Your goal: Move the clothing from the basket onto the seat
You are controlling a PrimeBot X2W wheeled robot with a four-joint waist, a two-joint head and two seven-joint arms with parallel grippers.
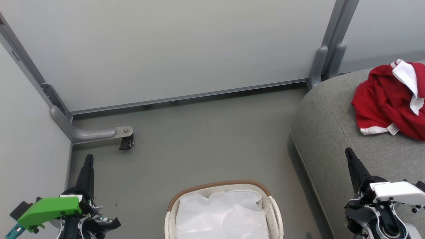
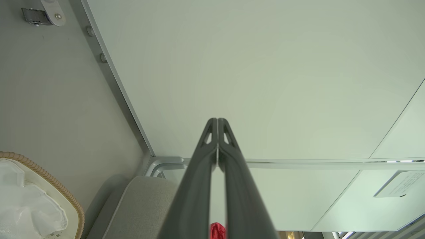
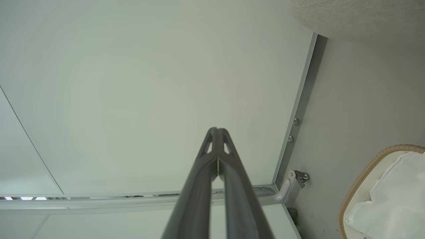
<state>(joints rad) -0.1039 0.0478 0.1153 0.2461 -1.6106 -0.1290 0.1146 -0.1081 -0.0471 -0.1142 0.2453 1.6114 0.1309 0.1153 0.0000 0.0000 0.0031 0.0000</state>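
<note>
Head view first: both pincers clenched and holding nothing, clothing on the seat

Head view: grey floor [image 1: 199, 139] runs back to a pale wall panel [image 1: 166, 43] with a metal base rail. A second panel closes my left side. A curved grey foot with a black caster [image 1: 126, 142] sticks out from the left corner, and a grey post [image 1: 327, 56] stands at the right. The seat [image 1: 328, 132] fills the right side with its rounded corner toward the floor. The clothing [image 1: 385, 103] lies bunched on the seat's top, white trim and label showing. The basket [image 1: 219, 185] sits on the floor at bottom centre, white lining [image 1: 222, 215] inside. My left pincer [image 1: 89, 157] is low left over the floor, clenched. My right pincer [image 1: 348, 152] is low right over the seat edge, clenched.

Left wrist view: my fingers are pressed together against the panel. The basket rim and lining are at lower left, the seat corner at the bottom. A scrap of red shows between the finger bases.

Right wrist view: my fingers are pressed together. The panel corner and caster are right of them, the basket at lower right, the seat's edge at top right.
</note>
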